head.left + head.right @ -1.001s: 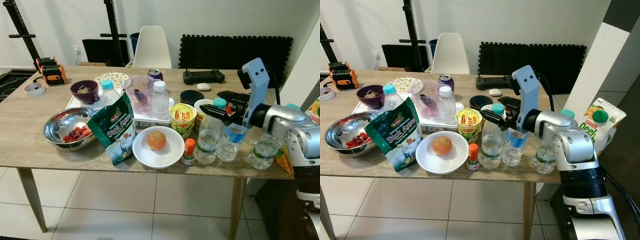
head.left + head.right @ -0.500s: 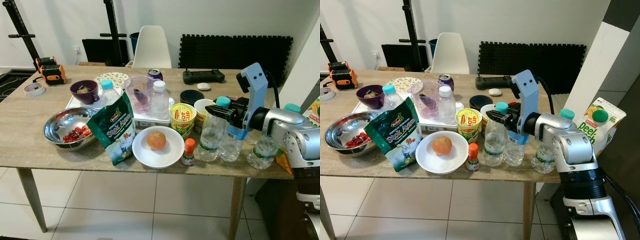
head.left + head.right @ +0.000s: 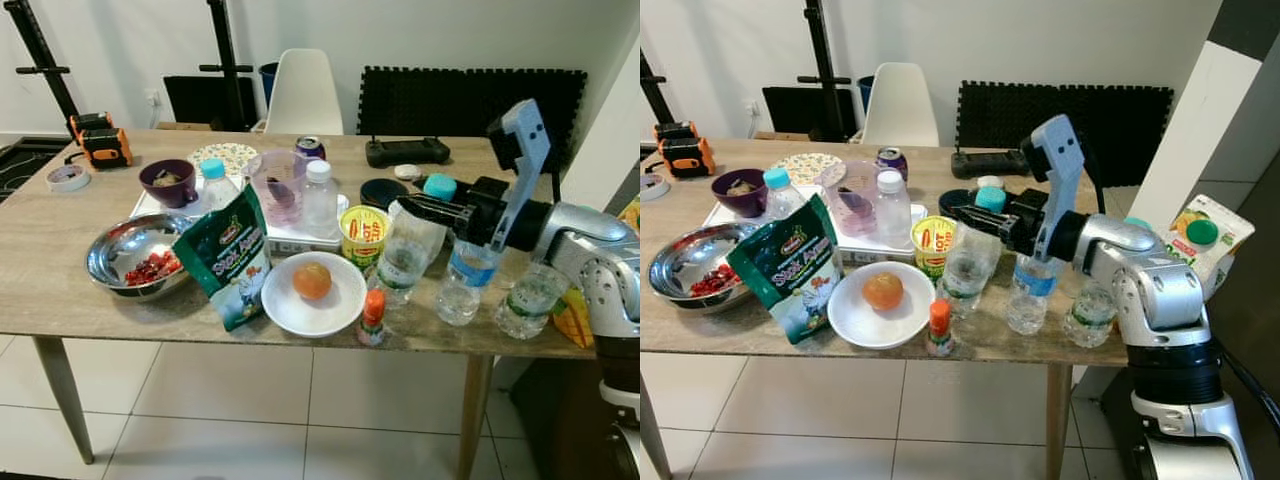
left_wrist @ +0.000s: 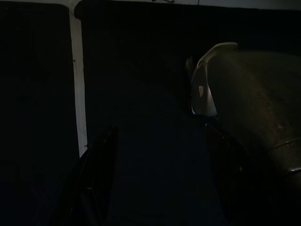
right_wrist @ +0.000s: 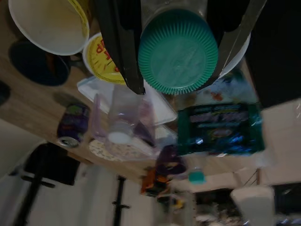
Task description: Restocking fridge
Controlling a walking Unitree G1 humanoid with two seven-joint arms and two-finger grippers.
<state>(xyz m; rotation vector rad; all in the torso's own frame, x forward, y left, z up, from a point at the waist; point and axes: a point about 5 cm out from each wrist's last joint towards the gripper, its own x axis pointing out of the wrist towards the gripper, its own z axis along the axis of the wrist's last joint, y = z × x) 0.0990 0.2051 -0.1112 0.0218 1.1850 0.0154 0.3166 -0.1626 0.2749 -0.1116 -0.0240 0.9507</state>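
the landmark here is the white bowl (image 3: pixel 313 296) with the orange fruit (image 3: pixel 312 281) in it, near the front edge of the counter (image 3: pixel 60 290).

just beside the bowl, on the robot's right, stands the small red-capped bottle (image 3: pixel 371 315). it is thin and looks easy to knock off the edge. a little past it hangs the teal-capped bottle (image 3: pixel 406 250). the right jaws (image 3: pixel 432 208) are closed on its neck just under the cap, and the bottle is tilted, with its bottom swung toward the bowl. it looks lifted off the counter, or close to it. in the right wrist view the two black fingers (image 5: pixel 120 42) sit on both sides of the teal cap (image 5: pixel 178 52).

this grip is thin and high up, so the bottle could slip out or swing. if it swings low it could hit the small red-capped bottle or the yellow cup (image 3: pixel 364 235) just behind the bowl.

farther to the robot's right of the bowl stand two more water bottles (image 3: pixel 464 280), and the arm could bump them as it pulls away.

behind the bowl sits the white tray (image 3: pixel 285 237) with a clear jug (image 3: pixel 276 186), and to the bowl's left a green bag (image 3: pixel 229 258) and a metal bowl (image 3: pixel 130 255).

the left jaws (image 4: pixel 155 174) are open in the dark and hold nothing.
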